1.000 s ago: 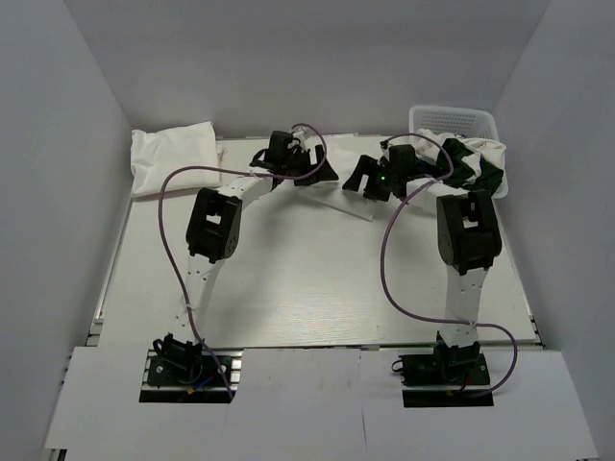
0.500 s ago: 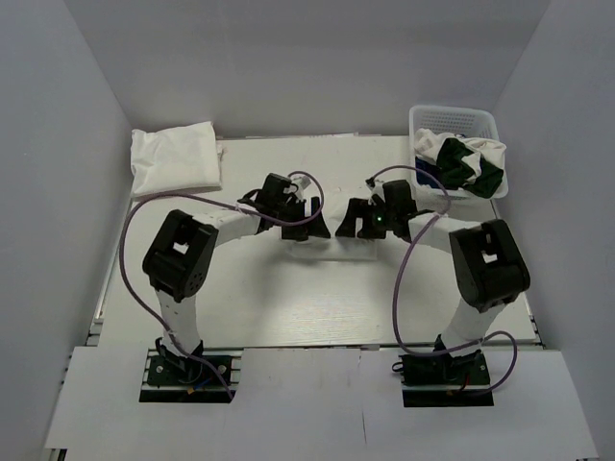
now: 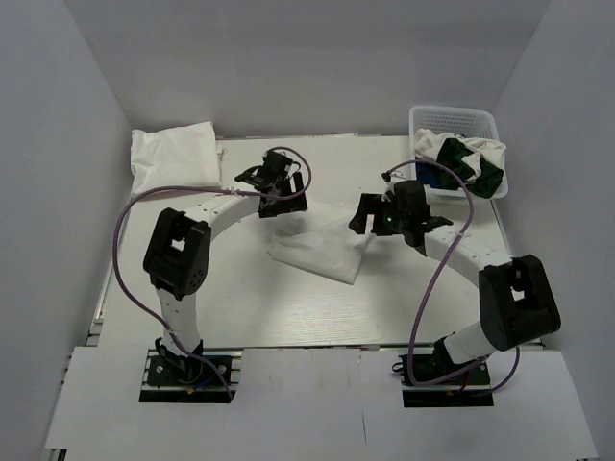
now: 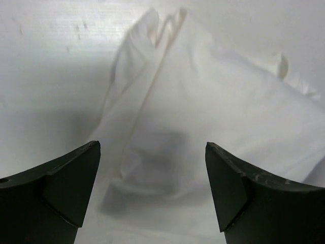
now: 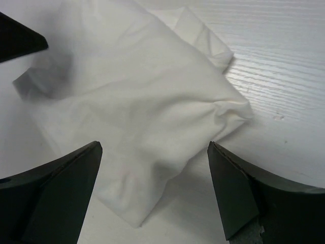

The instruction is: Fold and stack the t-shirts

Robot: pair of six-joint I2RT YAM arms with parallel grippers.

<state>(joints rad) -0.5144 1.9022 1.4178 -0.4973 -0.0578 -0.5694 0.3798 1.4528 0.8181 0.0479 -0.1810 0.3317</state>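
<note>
Both grippers had drawn apart from where they stood close together half a second before, and a white t-shirt (image 3: 322, 252) now lay in plain sight on the table between them. The left gripper's (image 4: 151, 152) fingers (image 4: 66, 188) stood wide with nothing between them, poised over the shirt's rumpled far-left end. The right gripper (image 5: 155, 150) was equally wide and empty, hanging above the right-hand corner, where the cloth bunched into a small pucker. Neither touched the fabric, as far as the wrist views showed.

The shirt lay as a rough, skewed rectangle, seemingly folded but untidy. The spread jaws at either end read as a release, or as readiness to pinch two edges for another fold; which one, I could not tell.

Further out, a folded white pile (image 3: 173, 158) sat at the far left corner, probably the stack this shirt was bound for. At the far right a white lattice basket (image 3: 452, 117) held crumpled t-shirts (image 3: 469, 161), white and dark green, not yet folded. The table (image 3: 288, 307) was a pale, wood-grained board, boxed in by plain white walls (image 3: 317, 67).
</note>
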